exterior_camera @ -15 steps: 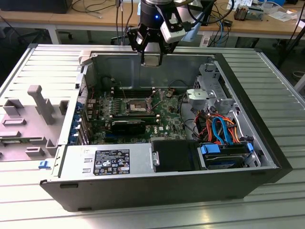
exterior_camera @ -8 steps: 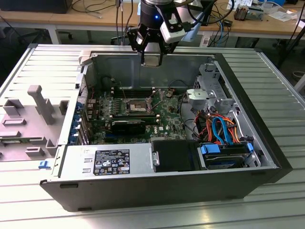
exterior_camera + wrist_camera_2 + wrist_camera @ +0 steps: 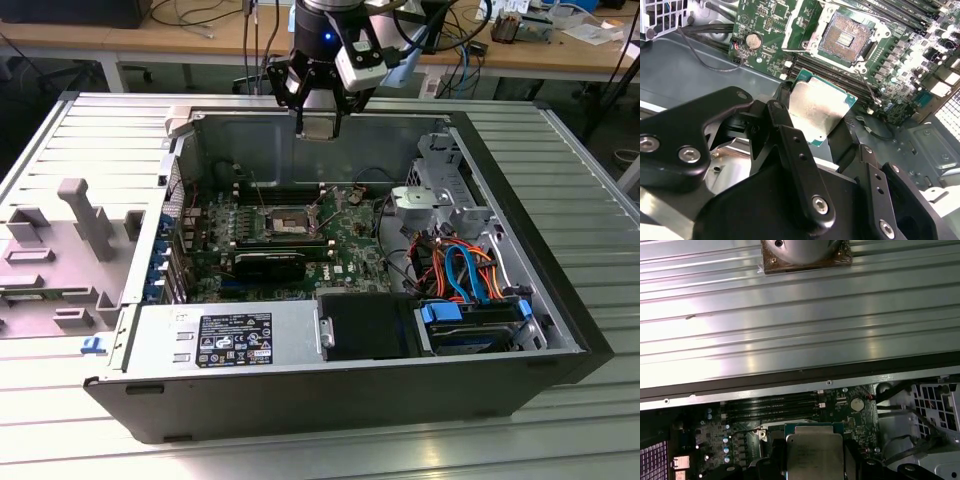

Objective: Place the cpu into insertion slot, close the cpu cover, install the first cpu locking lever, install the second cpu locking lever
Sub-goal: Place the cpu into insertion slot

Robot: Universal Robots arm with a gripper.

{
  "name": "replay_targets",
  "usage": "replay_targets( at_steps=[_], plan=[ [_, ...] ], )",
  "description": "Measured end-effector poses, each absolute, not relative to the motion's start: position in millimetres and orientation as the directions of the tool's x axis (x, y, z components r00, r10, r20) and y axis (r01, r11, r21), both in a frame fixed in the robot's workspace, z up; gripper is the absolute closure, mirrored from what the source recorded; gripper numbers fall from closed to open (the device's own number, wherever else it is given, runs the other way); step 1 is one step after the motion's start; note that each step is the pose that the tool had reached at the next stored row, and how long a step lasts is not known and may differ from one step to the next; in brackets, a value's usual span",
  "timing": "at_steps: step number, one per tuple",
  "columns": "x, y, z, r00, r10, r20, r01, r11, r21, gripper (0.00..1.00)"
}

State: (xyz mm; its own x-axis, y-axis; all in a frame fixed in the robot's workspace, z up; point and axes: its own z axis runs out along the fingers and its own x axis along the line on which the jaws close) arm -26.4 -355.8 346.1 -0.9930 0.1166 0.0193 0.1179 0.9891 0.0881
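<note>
My gripper point(image 3: 318, 125) hangs over the far wall of the open computer case point(image 3: 560, 300), shut on the cpu point(image 3: 318, 128), a flat silver square with a green edge. Both wrist views show the cpu point(image 3: 817, 110) point(image 3: 814, 455) pinched by its sides between the black fingers point(image 3: 785, 130). The insertion slot point(image 3: 285, 220) point(image 3: 845, 37) lies uncovered on the green board below and nearer the exterior camera, dark centre in a silver rim. A silver frame that looks like the cpu cover point(image 3: 802, 22) stands raised beside the slot. Thin wire levers point(image 3: 320, 205) stick up near it.
Long black memory slots point(image 3: 840, 82) run between the cpu and the slot. A black card point(image 3: 270, 265), a silver power supply point(image 3: 230, 340) and a drive bay with blue and orange cables point(image 3: 465, 270) fill the near side. A grey plastic part point(image 3: 80, 215) lies at the exterior view's left.
</note>
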Motion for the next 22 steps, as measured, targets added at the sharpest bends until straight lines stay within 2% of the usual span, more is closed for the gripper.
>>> replay_targets(
  at_steps=[22],
  plan=[
    [-26.4,-355.8,344.8,-0.989,0.144,0.019,0.145,0.986,0.088,0.45]
  ],
)
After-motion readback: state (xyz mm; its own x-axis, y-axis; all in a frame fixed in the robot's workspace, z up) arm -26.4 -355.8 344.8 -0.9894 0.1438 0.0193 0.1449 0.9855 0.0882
